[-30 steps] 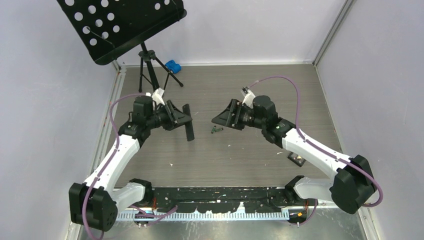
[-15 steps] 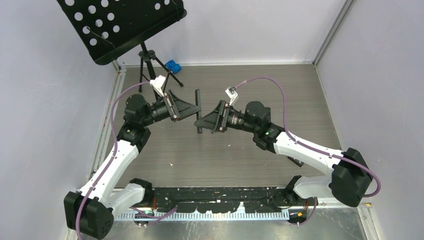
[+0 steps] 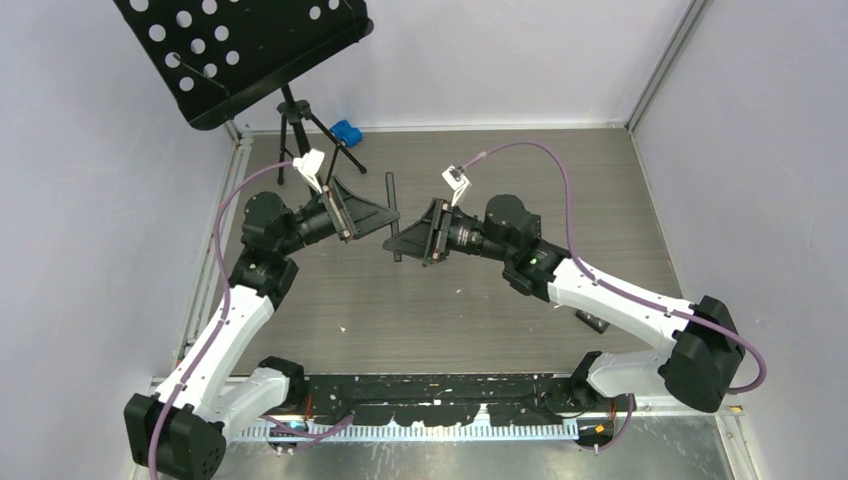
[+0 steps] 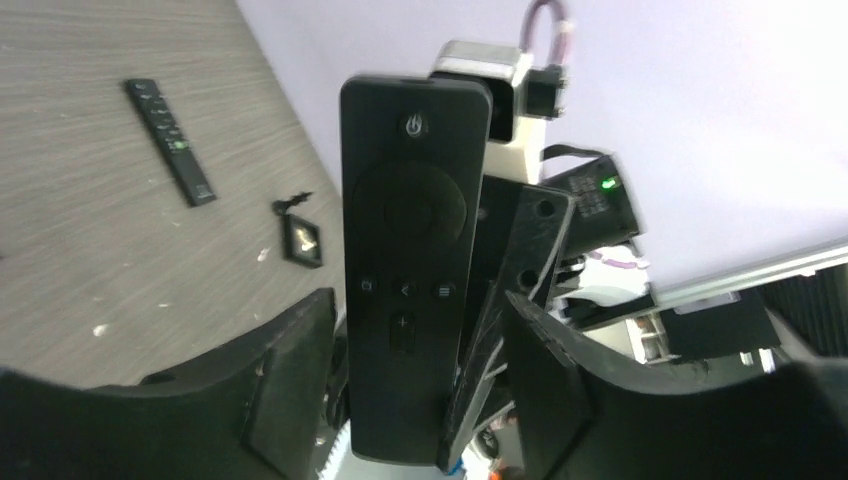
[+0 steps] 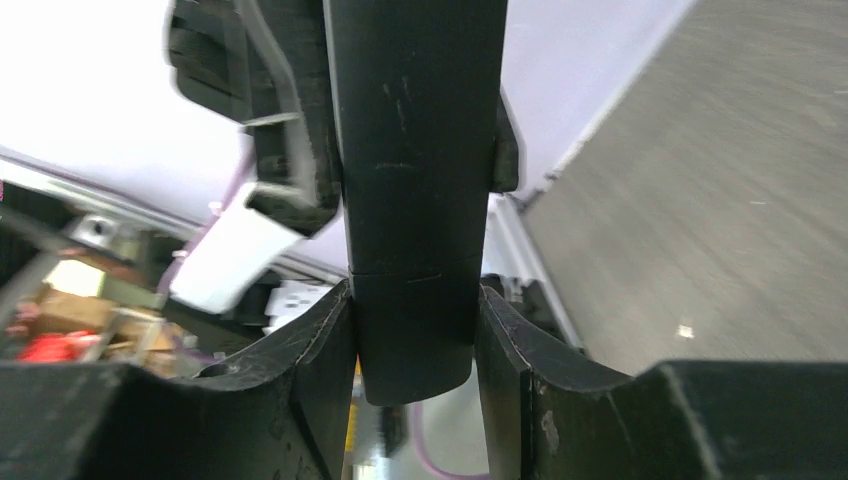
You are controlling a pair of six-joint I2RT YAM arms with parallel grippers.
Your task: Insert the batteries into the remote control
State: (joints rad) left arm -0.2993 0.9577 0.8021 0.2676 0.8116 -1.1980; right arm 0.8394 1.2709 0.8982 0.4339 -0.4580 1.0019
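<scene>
Above grey wood-grain table (image 3: pixel 480 310) middle, slim black plastic remote control (image 4: pixel 405 250) held aloft, clamped by right gripper (image 5: pixel 415 330), loosely flanked by half-open left gripper (image 4: pixel 415 380); probably light, rigid, slick, best pinched across long edges; batteries unseen.

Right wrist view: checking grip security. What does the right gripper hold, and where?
The black rectangular remote control, pinched at its end away from the camera by the right gripper.
</scene>
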